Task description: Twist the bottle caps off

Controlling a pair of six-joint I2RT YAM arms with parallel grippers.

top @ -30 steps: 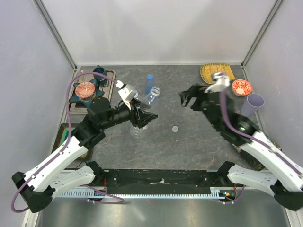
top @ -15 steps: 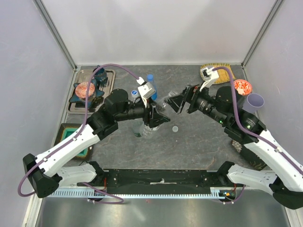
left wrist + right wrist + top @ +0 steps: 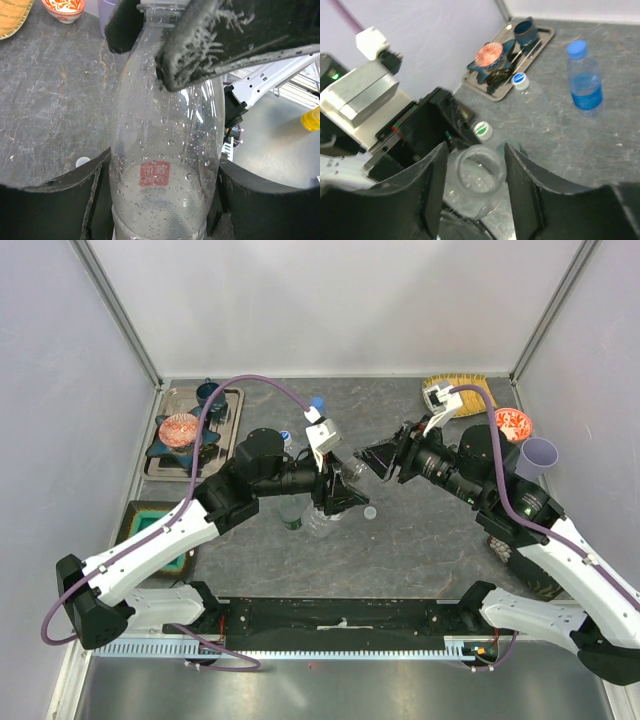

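Clear bottle (image 3: 165, 165), beaded with droplets and marked with a red square stamp whose pale characters are too small to read, is held between both arms at the middle of the dark table (image 3: 420, 540). The left gripper (image 3: 165, 210) is clamped on the bottle's body with a pad pressed to each side, and its arm is stretched in from the near left. The right gripper (image 3: 476, 167) meets the bottle's top from the opposite side. Its fingers (image 3: 435, 190) stand close on either side of a mouth that looks uncapped, but whether they squeeze the neck cannot be told. A loose white cap (image 3: 370, 512) lies just right of the bottle. A green-and-white-capped bottle (image 3: 481, 129), its cap print unreadable, stands just left of the bottle. A blue-labelled bottle (image 3: 583, 80) stands farther behind the bottle.
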